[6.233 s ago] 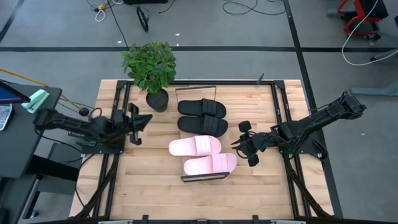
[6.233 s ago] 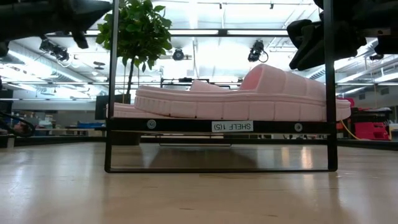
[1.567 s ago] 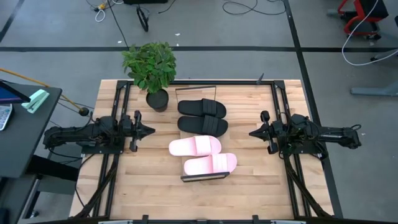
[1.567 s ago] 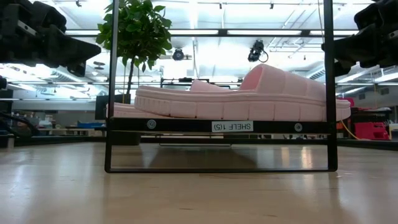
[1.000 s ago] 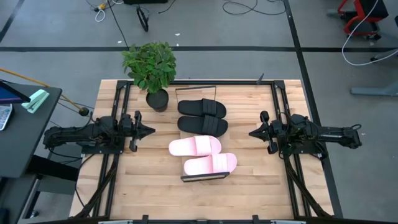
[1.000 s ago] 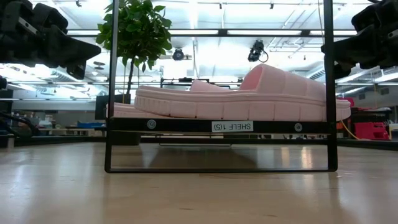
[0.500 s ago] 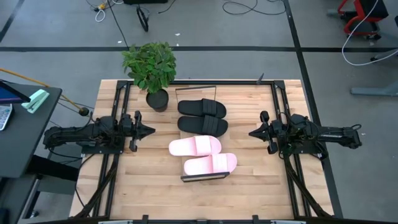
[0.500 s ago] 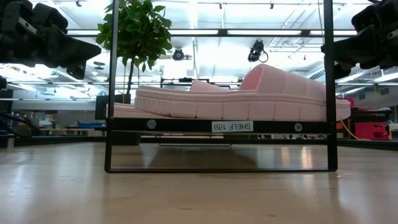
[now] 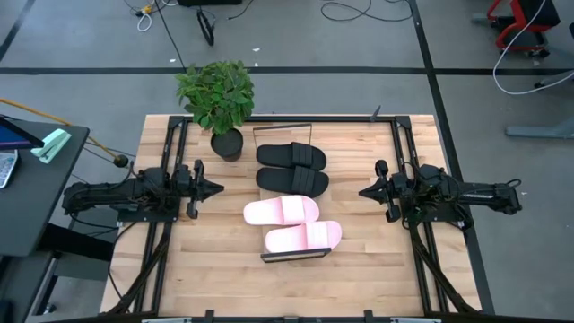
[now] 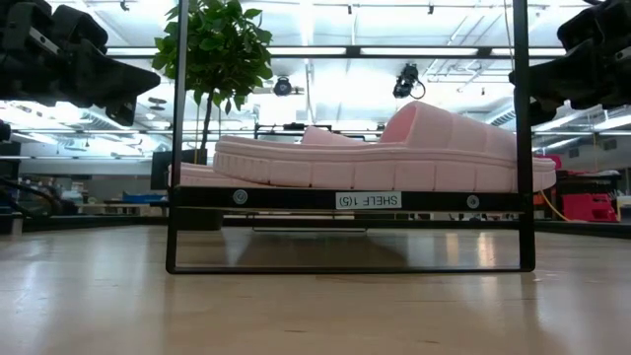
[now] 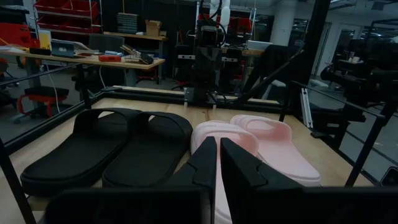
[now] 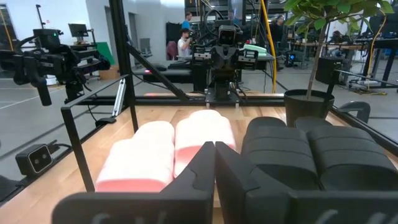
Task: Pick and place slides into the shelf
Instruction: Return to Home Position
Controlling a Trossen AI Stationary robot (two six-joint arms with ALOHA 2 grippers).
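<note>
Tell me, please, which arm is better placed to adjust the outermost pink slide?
Probably right: the right claw sits nearer that pink slide, which juts toward it; the left claw lies farther off.

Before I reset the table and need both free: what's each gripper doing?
Left gripper: shut, holding nothing.
Right gripper: shut, holding nothing.

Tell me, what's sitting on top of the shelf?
Four slides lie side by side on the shelf: two black slides at the end near the plant, two pink slides at the other. They hide most of its board.
</note>
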